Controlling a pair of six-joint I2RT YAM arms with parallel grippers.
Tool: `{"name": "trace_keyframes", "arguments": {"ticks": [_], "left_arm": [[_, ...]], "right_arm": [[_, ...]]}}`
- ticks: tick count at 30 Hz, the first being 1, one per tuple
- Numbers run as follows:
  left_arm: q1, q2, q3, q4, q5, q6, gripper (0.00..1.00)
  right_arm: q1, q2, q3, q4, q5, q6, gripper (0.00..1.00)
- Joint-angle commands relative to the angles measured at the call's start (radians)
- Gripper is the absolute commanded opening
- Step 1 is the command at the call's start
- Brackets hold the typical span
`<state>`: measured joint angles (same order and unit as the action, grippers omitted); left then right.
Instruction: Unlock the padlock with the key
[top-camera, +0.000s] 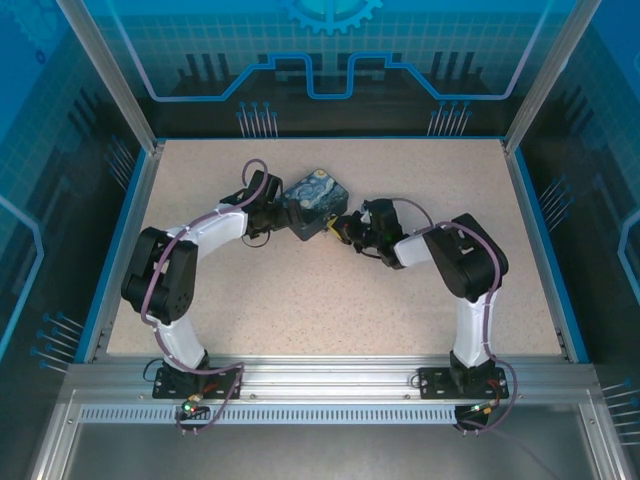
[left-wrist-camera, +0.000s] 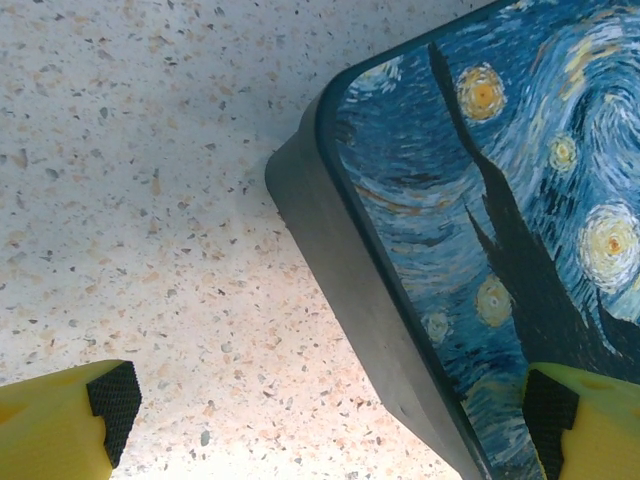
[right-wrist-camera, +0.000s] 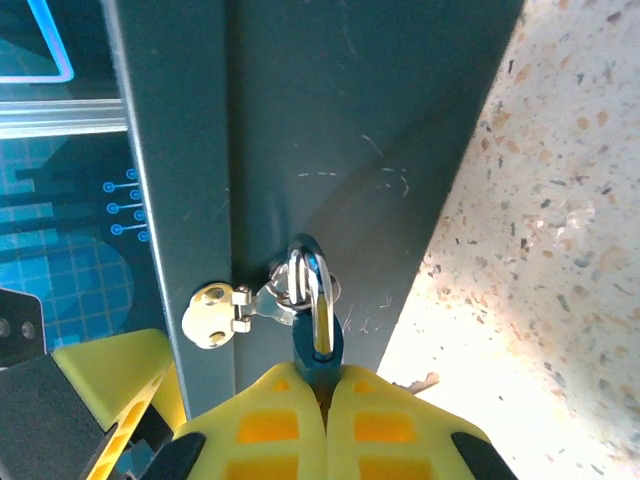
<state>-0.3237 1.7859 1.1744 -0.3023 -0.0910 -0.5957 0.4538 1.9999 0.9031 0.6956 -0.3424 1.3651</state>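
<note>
you're clenching right gripper (right-wrist-camera: 322, 388) just under padlock (right-wrist-camera: 318, 345) hanging from hasp (right-wrist-camera: 225, 315) on tin (right-wrist-camera: 330, 120); key hidden (probably pinched between fingers (right-wrist-camera: 270, 425), ready for turning). left gripper (left-wrist-camera: 330, 415) gaping, straddling tin edge for bracing.

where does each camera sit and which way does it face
top external: above and behind the bases, looking down on the table; both arms show, meeting at the tin
left wrist: on the left arm, looking past its open left tool at the tin's lid
right wrist: on the right arm, facing the tin's side; right tool shut on the padlock
shared: all three see the tin
</note>
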Motion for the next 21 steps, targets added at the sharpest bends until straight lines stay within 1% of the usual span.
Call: {"name": "trace_keyframes", "arguments": {"ticks": [1, 3, 5, 8, 12, 16, 19, 21], "left_arm": [[0.003, 0.038, -0.027, -0.103, -0.023, 0.013, 0.99], [0.003, 0.038, -0.027, -0.105, -0.023, 0.012, 0.99], [0.003, 0.035, -0.025, -0.104, -0.023, 0.012, 0.99], [0.003, 0.034, -0.024, -0.105, -0.023, 0.011, 0.99], [0.003, 0.04, -0.021, -0.104, -0.022, 0.012, 0.99], [0.003, 0.042, -0.022, -0.103, -0.021, 0.008, 0.99], [0.003, 0.048, -0.021, -0.101, -0.022, 0.007, 0.99], [0.003, 0.052, -0.02, -0.101, -0.019, 0.008, 0.99]], "right_arm": [[-0.035, -0.051, -0.018, -0.092, -0.018, -0.084, 0.0], [-0.043, -0.07, -0.014, -0.165, -0.019, -0.139, 0.0], [-0.049, -0.086, 0.02, -0.32, -0.01, -0.219, 0.0], [-0.057, -0.094, 0.049, -0.466, 0.007, -0.303, 0.0], [-0.069, -0.076, 0.083, -0.522, -0.024, -0.378, 0.0], [-0.072, -0.046, 0.174, -0.704, -0.046, -0.513, 0.0], [-0.074, -0.047, 0.198, -0.78, -0.019, -0.572, 0.0], [-0.071, -0.044, 0.232, -0.864, 0.014, -0.615, 0.0]]}}
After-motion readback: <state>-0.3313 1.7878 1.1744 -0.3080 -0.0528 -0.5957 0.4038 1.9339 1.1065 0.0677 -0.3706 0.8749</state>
